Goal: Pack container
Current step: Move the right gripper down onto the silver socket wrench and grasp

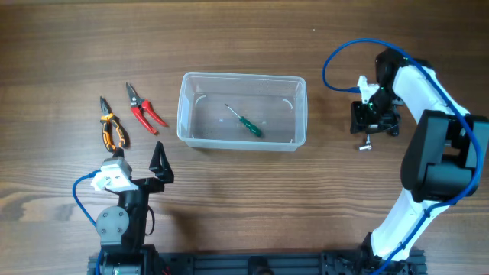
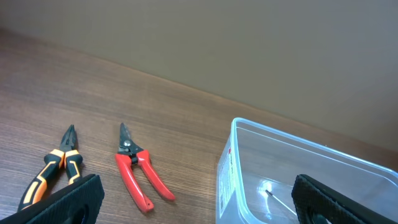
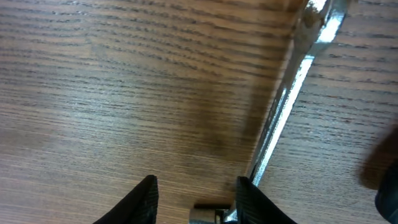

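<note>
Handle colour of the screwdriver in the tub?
Green. The screwdriver lies inside the container; the overhead view shows it best.

A wood-grain table [image 1: 244,30] meets a plain beige wall [image 2: 249,37].

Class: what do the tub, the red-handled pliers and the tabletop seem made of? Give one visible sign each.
Container: probably clear plastic, wood showing through. Red-handled pliers: metal head; glossy red grips, likely plastic coating. Table: wood or wood-look laminate, grain visible.
</note>
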